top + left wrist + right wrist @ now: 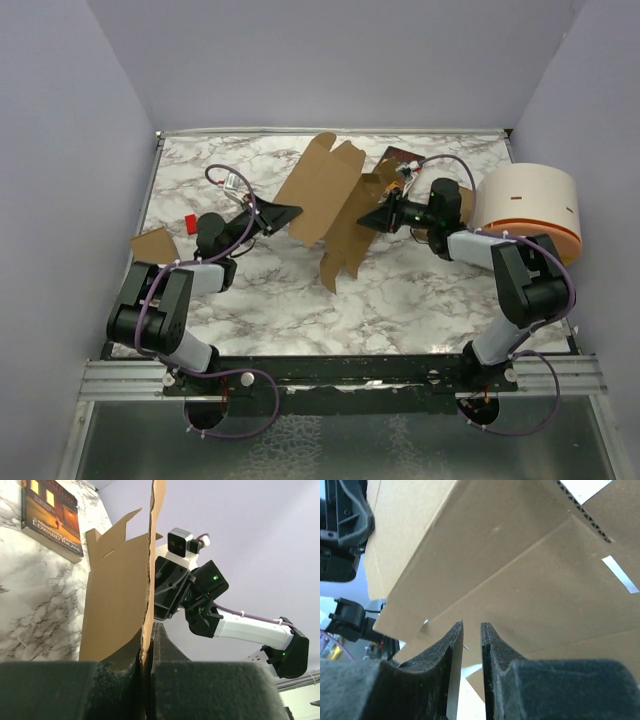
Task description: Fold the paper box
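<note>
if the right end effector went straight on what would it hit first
Most likely the paper box: its tan panel lies straight ahead of the right end effector; exact depth unclear.

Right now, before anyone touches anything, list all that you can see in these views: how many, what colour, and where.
paper box: one, tan-brown, mid-table between the two grippers
cardboard scraps: two, tan, one at the left edge of the table, one at the right by the drum
small red item: one, red, on the marble by the left arm; too small to identify
book: one, dark reddish-brown, far side, behind the box
round drum: one, white with an orange band, right edge
table: one, white-grey marble
left arm, right arm: two, black and pale grey, near edge
left gripper: one, black, shut on the box's edge
right gripper: one, black, fingers narrowly apart at the box; grip unclear
</note>
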Available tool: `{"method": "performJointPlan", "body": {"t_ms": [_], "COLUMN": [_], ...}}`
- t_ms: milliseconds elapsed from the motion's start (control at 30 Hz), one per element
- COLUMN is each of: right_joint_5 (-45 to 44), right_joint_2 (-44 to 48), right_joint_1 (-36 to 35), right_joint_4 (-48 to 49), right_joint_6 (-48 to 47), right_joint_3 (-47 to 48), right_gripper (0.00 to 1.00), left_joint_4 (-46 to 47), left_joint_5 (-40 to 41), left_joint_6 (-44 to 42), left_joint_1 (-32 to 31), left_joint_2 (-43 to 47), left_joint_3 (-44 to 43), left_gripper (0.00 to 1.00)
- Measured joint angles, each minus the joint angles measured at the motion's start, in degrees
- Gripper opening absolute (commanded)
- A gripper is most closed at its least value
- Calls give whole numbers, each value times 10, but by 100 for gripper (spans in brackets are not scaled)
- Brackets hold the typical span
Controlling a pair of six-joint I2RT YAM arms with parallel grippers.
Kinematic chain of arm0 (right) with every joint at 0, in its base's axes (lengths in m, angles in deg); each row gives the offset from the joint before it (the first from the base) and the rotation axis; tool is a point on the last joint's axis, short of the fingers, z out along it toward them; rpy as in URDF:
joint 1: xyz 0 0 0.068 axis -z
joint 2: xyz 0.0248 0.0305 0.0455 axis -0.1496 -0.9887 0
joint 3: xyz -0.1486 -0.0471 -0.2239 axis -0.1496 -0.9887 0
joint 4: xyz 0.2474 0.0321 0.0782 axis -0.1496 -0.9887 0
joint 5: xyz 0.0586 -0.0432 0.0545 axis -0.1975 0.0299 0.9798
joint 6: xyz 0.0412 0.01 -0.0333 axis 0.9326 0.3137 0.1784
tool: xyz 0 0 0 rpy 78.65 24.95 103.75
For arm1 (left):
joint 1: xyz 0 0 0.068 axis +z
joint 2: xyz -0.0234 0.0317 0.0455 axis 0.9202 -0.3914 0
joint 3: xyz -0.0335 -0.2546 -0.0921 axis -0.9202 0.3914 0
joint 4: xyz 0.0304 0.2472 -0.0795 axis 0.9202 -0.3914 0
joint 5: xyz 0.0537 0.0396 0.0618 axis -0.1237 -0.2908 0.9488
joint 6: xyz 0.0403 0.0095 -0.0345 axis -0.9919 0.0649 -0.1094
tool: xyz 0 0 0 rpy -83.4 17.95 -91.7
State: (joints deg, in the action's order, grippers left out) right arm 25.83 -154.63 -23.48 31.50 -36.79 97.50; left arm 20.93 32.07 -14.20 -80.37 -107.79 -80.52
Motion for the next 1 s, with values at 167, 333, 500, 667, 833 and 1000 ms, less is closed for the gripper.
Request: {"method": "performJointPlan", "body": {"t_ms": [167,333,500,667,833,1000], "right_joint_5": [23,67,111,149,179,201], "right_joint_2": [28,72,121,159,188,202], "right_joint_1": [3,8,17,50,90,105], "right_joint_4": [-71,-154,-221,-293,-325,-283], "right_joint_6": [-80,-187,-286,-362,-393,-398], "right_joint_3": [21,65,84,113,129,96], "right_gripper": [27,37,55,76,100,100], "left_joint_4": [-14,-109,-265,-445,-612,-709], "left_joint_5": [-40,-81,-109,-129,-160,-197], "left_joint_6": [-9,-65,-169,-305,-422,-483], "left_joint_1": [37,49,52,56,60,63], "left_joint_2": [15,49,101,128,123,122], "left_joint_3": [5,-21,-94,-183,-261,-310], "left_gripper": [0,0,0,0,0,0]}}
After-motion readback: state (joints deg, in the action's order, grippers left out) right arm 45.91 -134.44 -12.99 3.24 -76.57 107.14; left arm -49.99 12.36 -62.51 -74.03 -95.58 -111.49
